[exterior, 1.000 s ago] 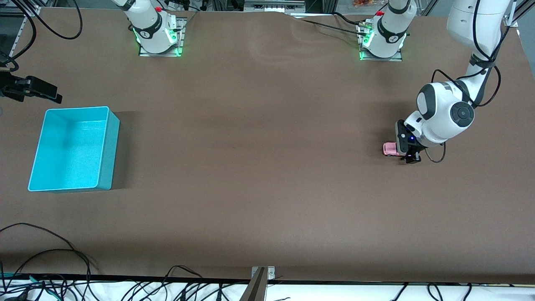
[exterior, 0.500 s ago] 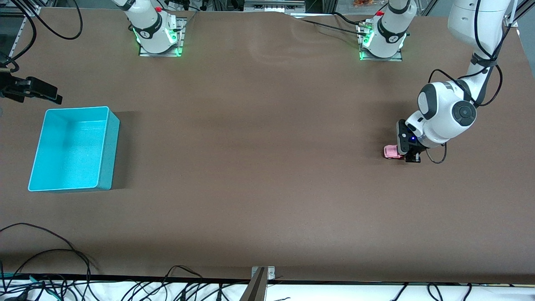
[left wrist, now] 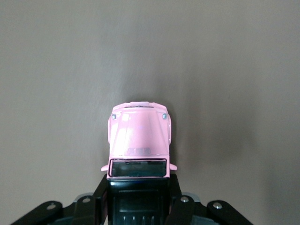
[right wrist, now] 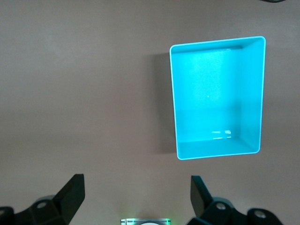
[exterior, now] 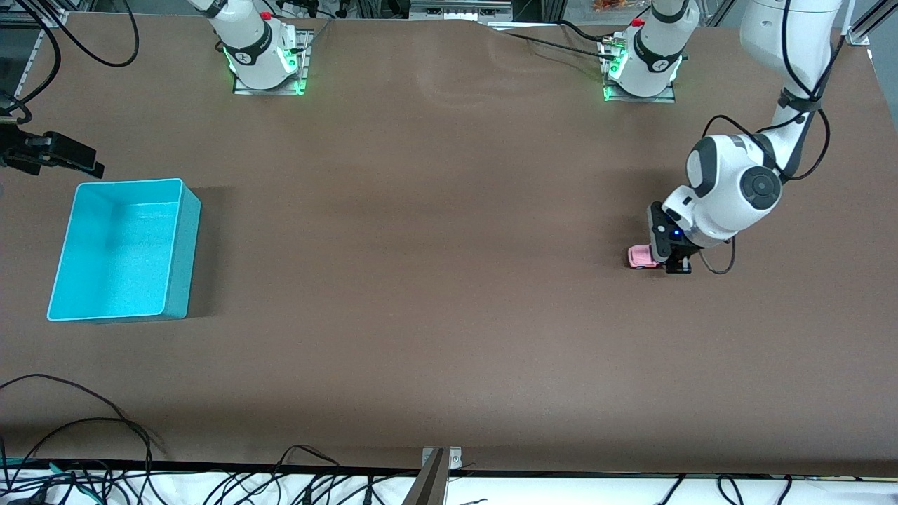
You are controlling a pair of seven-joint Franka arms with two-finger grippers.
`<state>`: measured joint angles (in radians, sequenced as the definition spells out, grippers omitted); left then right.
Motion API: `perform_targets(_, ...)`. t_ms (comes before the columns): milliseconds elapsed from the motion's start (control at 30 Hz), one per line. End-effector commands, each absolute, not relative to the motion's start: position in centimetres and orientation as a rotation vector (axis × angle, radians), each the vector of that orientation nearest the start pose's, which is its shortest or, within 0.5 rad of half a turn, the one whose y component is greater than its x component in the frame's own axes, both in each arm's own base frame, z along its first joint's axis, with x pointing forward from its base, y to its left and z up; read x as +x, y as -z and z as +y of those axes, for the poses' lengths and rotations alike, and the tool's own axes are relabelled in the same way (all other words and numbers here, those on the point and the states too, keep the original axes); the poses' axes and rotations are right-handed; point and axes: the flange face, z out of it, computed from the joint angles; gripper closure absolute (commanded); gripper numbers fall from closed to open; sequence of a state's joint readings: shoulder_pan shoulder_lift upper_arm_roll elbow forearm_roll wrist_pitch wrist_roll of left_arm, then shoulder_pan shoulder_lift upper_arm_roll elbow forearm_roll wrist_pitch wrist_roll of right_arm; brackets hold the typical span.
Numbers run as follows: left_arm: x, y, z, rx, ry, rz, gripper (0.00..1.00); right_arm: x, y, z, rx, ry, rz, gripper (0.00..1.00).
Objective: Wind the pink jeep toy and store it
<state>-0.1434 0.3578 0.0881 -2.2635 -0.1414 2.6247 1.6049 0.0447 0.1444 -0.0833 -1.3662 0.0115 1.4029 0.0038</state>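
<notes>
The pink jeep toy (exterior: 640,257) sits low at the brown table surface near the left arm's end, its pale-pink hood (left wrist: 139,136) pointing away from the wrist. My left gripper (exterior: 665,261) is shut on its black rear part, one finger pressed against each side (left wrist: 138,199). The turquoise bin (exterior: 119,245) stands empty at the right arm's end of the table and shows from above in the right wrist view (right wrist: 213,101). My right gripper (exterior: 66,156) waits open in the air beside that bin, nothing between its fingers (right wrist: 136,192).
Both arm bases (exterior: 263,59) (exterior: 642,66) with green lights stand along the table's edge farthest from the front camera. Loose black cables (exterior: 84,435) and a metal bracket (exterior: 438,466) lie along the nearest edge. Bare brown tabletop lies between jeep and bin.
The left gripper's fingers have shut on the jeep. Gripper and jeep have shifted a little toward the right arm's end of the table. The right arm has stayed put.
</notes>
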Motion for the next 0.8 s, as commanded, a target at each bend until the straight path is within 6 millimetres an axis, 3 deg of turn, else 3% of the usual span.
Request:
perform_targets(0,53.7,-19.4,-3.1,-2.303,0.036,2.210,1.00,58.0,-62.5,-1.6,-3.116,-0.154,0.052,0.00)
perform_targets(367,52.7,-15.8,-3.0,-2.304,-0.053,2.251,1.00,58.0,-62.5,-1.7,-3.116,-0.156,0.052,0.00)
perform_targets(767,52.6,-14.8,-1.5,-2.282,-0.052,2.270,1.00,58.1,-62.2,-1.3,-3.117,-0.161,0.040,0.00)
